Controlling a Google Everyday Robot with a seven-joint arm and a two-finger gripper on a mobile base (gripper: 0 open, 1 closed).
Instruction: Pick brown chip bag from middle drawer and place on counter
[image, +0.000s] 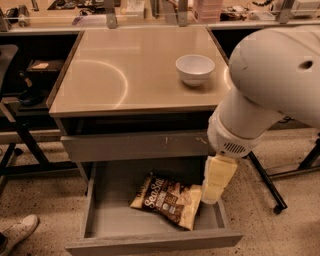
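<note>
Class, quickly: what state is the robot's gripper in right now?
Gripper: open or closed cannot be told; it hangs low over the middle drawer, by the brown chip bag's right end.

arm (270, 85): enters from right, angled downward | gripper (211, 199): points straight down, lower centre-right
</note>
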